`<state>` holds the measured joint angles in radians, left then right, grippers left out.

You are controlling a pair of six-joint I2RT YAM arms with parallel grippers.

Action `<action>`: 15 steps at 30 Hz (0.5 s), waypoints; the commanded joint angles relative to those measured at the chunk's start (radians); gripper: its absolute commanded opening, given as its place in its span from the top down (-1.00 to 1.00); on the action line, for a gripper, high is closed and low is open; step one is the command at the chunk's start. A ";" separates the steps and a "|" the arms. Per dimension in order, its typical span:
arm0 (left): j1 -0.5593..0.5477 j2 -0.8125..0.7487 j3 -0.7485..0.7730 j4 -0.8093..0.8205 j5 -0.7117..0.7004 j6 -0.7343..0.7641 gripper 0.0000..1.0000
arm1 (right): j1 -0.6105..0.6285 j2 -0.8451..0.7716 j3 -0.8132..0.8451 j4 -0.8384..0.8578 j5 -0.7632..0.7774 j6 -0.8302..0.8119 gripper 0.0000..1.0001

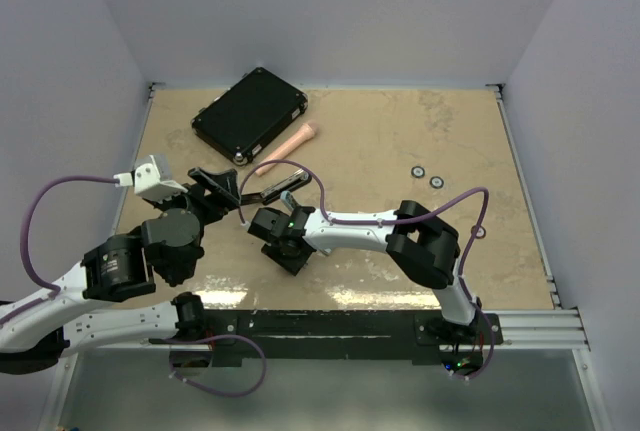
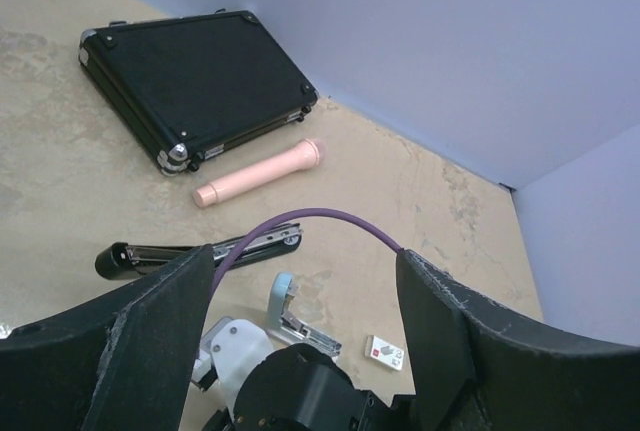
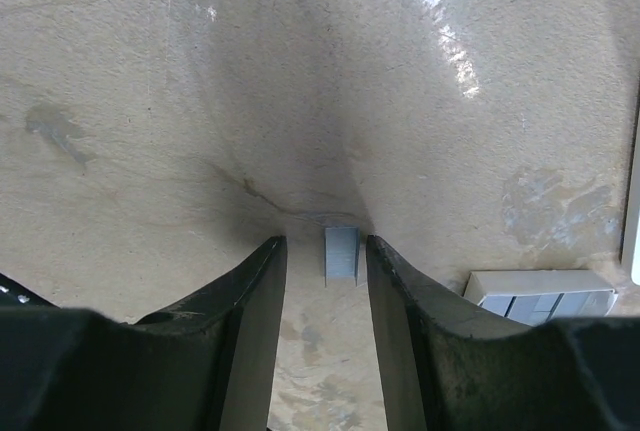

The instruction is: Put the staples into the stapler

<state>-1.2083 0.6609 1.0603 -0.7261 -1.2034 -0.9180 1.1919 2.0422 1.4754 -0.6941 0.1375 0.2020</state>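
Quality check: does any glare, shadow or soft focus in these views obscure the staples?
Right wrist: the shadow of the right claw darkens the table around the staples, but they read clearly; a glare streak lies upper right, away from them. Left wrist: the black case is sharp, the left claw softer up close. Top external: sheen along the table's near edge; the staples cannot be made out.

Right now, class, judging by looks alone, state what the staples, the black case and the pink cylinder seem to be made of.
The staples: metal, probably steel; grey with a dull sheen and fine ribs. The black case: matte, grained shell, perhaps plastic or leatherette, with shiny metal corner caps. The pink cylinder: smooth and matte, likely plastic or rubber; the look leaves it open.
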 commanded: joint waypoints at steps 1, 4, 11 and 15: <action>0.001 0.043 0.004 0.154 0.028 0.165 -0.55 | 0.009 0.022 0.055 -0.085 0.020 0.030 0.15; 0.003 0.052 -0.017 0.253 0.071 0.247 -0.56 | 0.008 0.023 0.060 -0.100 0.004 0.033 0.17; 0.004 0.089 -0.031 0.310 0.136 0.289 -0.59 | 0.009 0.026 0.059 -0.119 -0.041 0.033 0.30; 0.006 0.106 -0.033 0.312 0.160 0.288 -0.60 | 0.009 0.032 0.054 -0.114 -0.042 0.030 0.40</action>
<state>-1.2064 0.7567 1.0321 -0.4671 -1.0775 -0.6720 1.1961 2.0621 1.5089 -0.7811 0.1123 0.2211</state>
